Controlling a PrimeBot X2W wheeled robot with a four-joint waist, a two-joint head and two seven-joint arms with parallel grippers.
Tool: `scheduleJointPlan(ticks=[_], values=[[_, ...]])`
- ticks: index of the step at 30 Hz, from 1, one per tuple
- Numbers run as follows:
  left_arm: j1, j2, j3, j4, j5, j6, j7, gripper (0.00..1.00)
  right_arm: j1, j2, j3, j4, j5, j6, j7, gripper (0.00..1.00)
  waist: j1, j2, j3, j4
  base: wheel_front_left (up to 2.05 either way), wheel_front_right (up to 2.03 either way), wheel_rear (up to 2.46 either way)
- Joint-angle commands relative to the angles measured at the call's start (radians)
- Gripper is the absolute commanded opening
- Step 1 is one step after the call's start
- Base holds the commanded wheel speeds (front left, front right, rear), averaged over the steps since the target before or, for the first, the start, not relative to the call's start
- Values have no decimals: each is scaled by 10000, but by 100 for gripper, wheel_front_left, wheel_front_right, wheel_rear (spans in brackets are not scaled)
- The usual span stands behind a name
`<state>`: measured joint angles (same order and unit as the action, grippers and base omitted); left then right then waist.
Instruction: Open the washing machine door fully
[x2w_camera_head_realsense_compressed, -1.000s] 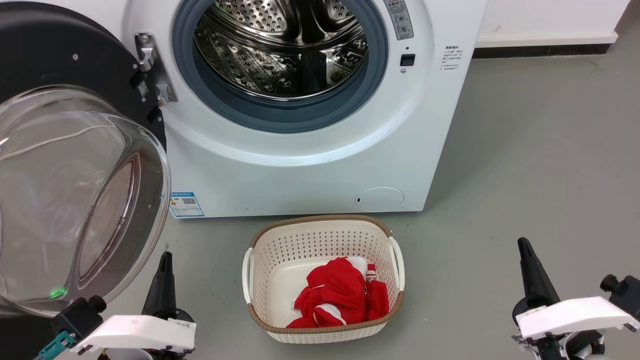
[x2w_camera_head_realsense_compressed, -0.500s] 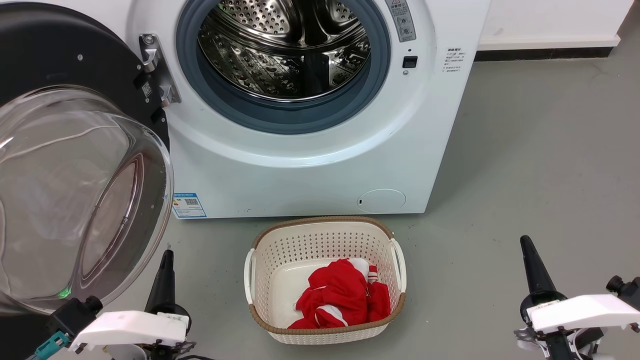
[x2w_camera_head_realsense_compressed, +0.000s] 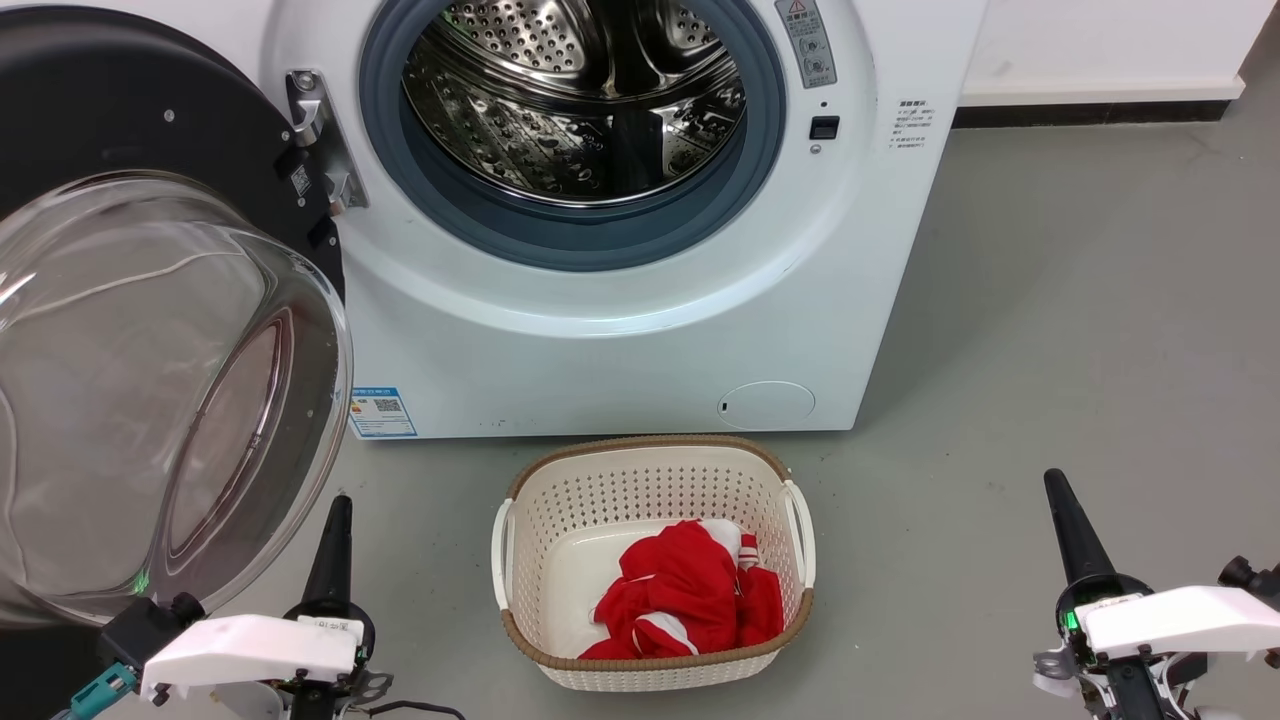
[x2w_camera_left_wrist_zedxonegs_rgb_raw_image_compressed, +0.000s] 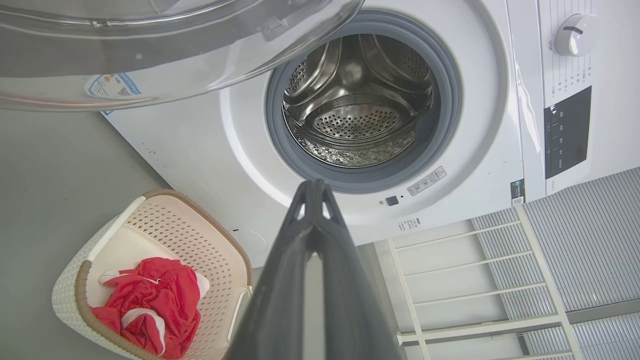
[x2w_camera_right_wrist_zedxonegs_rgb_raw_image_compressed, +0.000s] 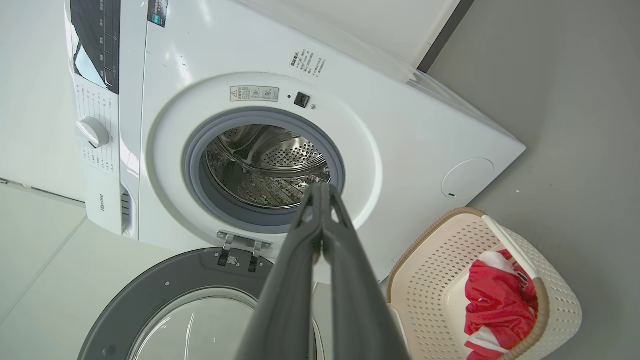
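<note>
Near left: left gripper (x2w_camera_head_realsense_compressed: 342, 505), fingers pressed together, gripping nothing, near glass of washing machine door (x2w_camera_head_realsense_compressed: 150, 400) but apart from it; near right: right gripper (x2w_camera_head_realsense_compressed: 1053, 480), likewise pinched closed and empty, over bare floor (x2w_camera_head_realsense_compressed: 1050, 300), well apart from everything else; between them, slightly farther: white basket (x2w_camera_head_realsense_compressed: 800, 520) with red garment (x2w_camera_head_realsense_compressed: 690, 590) inside; left side, near to far: washing machine door (x2w_camera_head_realsense_compressed: 120, 130) swung wide to the left of the opening, hung on metal hinge (x2w_camera_head_realsense_compressed: 315, 130); farthest: washing machine (x2w_camera_head_realsense_compressed: 600, 340), steel drum (x2w_camera_head_realsense_compressed: 580, 90) exposed inside grey rubber ring (x2w_camera_head_realsense_compressed: 590, 235), small round flap (x2w_camera_head_realsense_compressed: 766, 405) low right.
</note>
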<state>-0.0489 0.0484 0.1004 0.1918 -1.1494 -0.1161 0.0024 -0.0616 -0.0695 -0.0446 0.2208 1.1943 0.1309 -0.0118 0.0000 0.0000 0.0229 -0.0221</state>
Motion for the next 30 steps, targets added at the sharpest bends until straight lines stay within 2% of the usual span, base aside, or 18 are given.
scheduleJointPlan(ticks=[1,30], values=[[-251,26,19,-34,-195,-72,65,0,-240,-71,-27,-51,196,-1,47,0,0,0,-3,4,0,0,0],[-487,28,107,324,-2887,-132,726,0,-406,-33,-274,124,2750,-2,662,0,0,0,-110,123,0,0,0]])
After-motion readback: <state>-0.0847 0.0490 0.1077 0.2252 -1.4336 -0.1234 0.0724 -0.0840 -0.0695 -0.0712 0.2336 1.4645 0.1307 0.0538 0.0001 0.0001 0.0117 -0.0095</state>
